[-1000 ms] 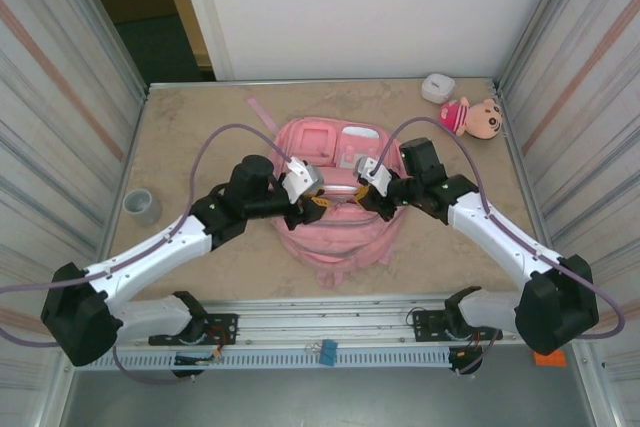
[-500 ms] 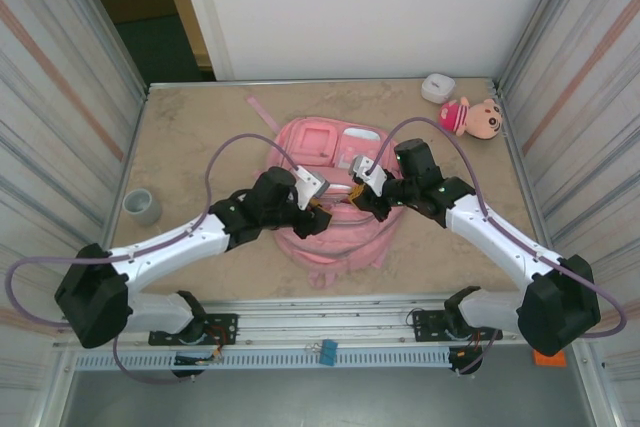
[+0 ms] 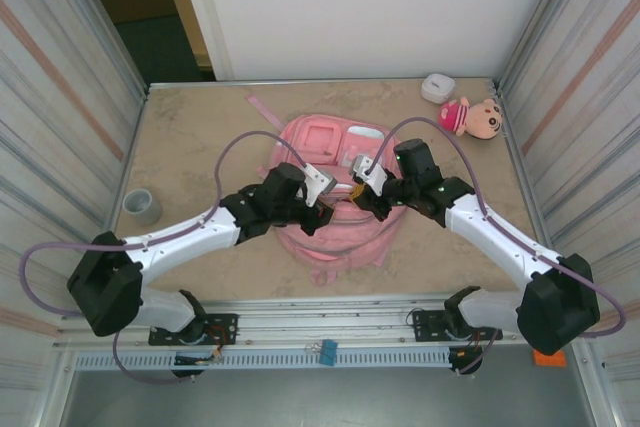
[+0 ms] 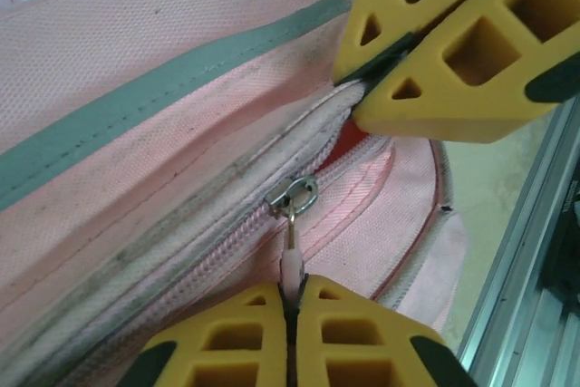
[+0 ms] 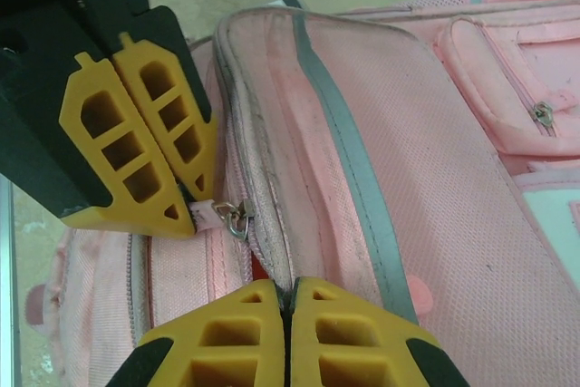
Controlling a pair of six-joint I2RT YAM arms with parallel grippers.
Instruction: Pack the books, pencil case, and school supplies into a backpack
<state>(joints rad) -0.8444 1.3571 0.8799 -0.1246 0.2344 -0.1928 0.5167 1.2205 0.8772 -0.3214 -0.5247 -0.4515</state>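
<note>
The pink backpack (image 3: 330,139) lies flat mid-table with both grippers meeting at its near zipper. My left gripper (image 4: 292,284) is shut on the pale pink zipper pull tab (image 4: 291,266), which hangs from the metal slider (image 4: 294,195). My right gripper (image 5: 290,289) is shut on the backpack's grey-piped flap edge (image 5: 272,251) just beside that slider (image 5: 236,217). A sliver of red (image 4: 352,142) shows in the small gap at the zipper's end. In the top view the left gripper (image 3: 322,209) and right gripper (image 3: 358,195) sit almost tip to tip. The books and pencil case are out of view.
A pink-hatted plush doll (image 3: 476,117) and a small white object (image 3: 437,87) lie at the back right. A grey cup (image 3: 142,207) stands near the left wall. Corrugated walls close in both sides; a metal rail (image 3: 330,309) runs along the near edge.
The left arm reached further right to the zipper and its gripper closed on the pull tab. The right gripper kept its grip on the flap, staying almost still.
</note>
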